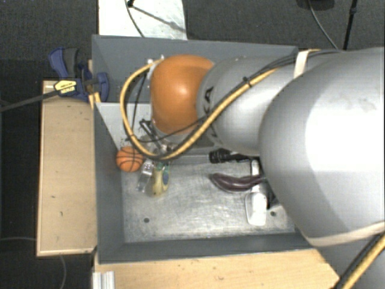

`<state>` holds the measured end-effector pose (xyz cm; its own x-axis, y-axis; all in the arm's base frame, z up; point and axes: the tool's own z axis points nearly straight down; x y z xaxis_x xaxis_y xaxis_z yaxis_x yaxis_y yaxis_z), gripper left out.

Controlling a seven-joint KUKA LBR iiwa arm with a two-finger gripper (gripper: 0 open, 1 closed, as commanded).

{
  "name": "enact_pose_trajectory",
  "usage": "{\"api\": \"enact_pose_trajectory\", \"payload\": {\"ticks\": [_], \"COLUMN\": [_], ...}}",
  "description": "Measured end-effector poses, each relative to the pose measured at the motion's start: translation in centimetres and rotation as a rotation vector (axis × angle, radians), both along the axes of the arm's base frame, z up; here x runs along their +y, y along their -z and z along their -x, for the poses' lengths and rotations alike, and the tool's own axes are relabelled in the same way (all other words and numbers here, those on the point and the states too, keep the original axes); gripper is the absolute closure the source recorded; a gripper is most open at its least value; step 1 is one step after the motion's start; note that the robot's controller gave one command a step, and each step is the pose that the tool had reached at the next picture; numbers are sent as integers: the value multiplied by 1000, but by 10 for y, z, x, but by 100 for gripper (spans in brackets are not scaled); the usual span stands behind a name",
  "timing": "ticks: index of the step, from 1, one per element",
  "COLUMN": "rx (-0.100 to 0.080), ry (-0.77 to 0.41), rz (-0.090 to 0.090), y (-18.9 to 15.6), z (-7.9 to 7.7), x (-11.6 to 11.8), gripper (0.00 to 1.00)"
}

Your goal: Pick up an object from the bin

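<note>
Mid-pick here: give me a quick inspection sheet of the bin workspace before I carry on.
Surface: grey metal bin, things loose on its floor.
Job's things: orange ball at the left wall; pale yellowish thing right by the gripper.
Clutter: dark purple curved thing, black thing, white thing, toward the right.
Gripper: low over the left side, beside the ball; grasp cannot be told.
Cables: yellow cable loops round the wrist.
Surroundings: dark floor around the bin.

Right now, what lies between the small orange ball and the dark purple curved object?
In the camera view: the end effector and a pale yellowish thing beside the orange ball, then bare grey bin floor up to the purple object.
</note>
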<state>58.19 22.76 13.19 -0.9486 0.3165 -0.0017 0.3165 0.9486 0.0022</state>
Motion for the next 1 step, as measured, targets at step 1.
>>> {"api": "enact_pose_trajectory", "payload": {"ticks": [1], "rx": [-1], "ry": [136], "rz": [-1], "y": [60], "z": [5], "x": [3], "gripper": [0]}}
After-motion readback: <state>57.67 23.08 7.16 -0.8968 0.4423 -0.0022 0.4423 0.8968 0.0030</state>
